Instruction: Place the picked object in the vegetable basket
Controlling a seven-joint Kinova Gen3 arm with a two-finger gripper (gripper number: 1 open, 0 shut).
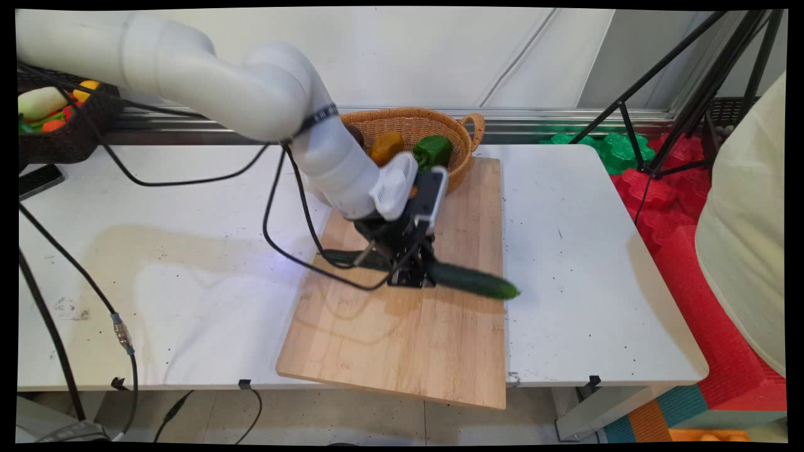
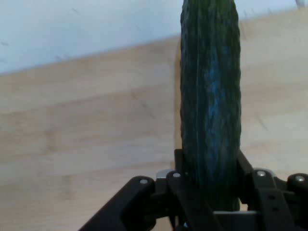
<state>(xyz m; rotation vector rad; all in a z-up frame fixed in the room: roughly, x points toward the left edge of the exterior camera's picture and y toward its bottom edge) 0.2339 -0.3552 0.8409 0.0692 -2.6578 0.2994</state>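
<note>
A long dark green cucumber [image 1: 471, 280] is held over the wooden cutting board [image 1: 402, 339], its right end poking past the board's right edge. My gripper [image 1: 411, 276] is shut on the cucumber near its middle. In the hand view the cucumber [image 2: 210, 96] runs straight up from between the black fingers [image 2: 180, 166], over the board [image 2: 86, 144].
A wicker basket [image 1: 468, 129] at the board's far end holds a green pepper [image 1: 432, 150] and a brownish vegetable [image 1: 385, 147]. A dark basket of vegetables [image 1: 56, 119] sits far left. Black cables [image 1: 282, 245] hang over the table [image 1: 584, 251]. Tripod legs [image 1: 678, 81] stand far right.
</note>
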